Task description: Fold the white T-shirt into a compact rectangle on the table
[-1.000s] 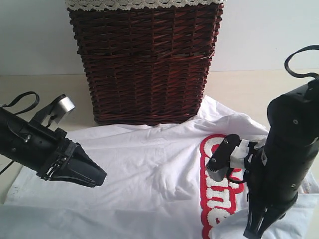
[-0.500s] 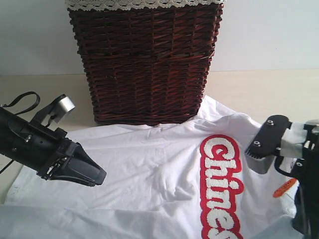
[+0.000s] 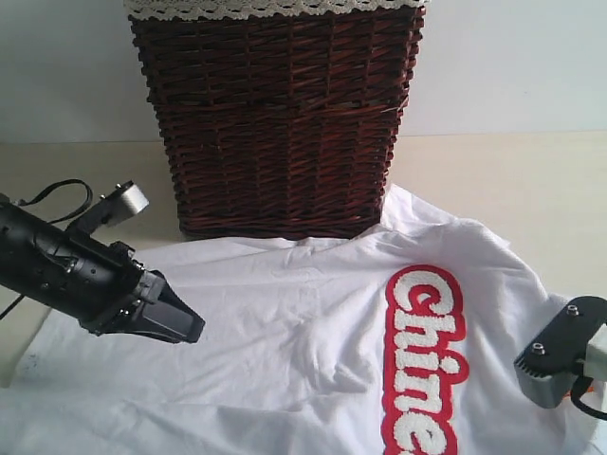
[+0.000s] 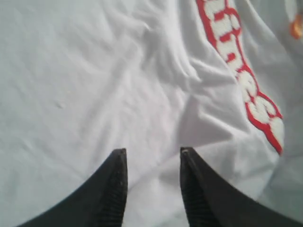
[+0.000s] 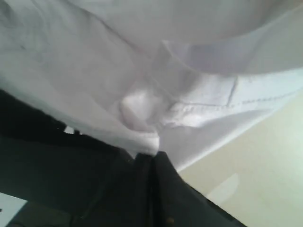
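We count one shirt, spread lettering-up and wrinkled on the table. It reaches from under the left pincer across to the right pincer. That pincer-to-pincer line is its longer span as far as we can see. Its one row of red-and-white lettering runs crosswise to that span. The row starts on the side toward the basket and lies nearer the right pincer than the left.

The left pincer is released. Its two fingers stand apart with nothing between them, tips aimed down at plain white cloth; they do not touch it. The right pincer is clenched, its fingers pressed together on a bunched fold of the shirt close to a stitched hem. More cloth drapes over it, and bare table shows beside it.

One wicker basket stands just beyond the shirt's far edge. There are two pincers in all.
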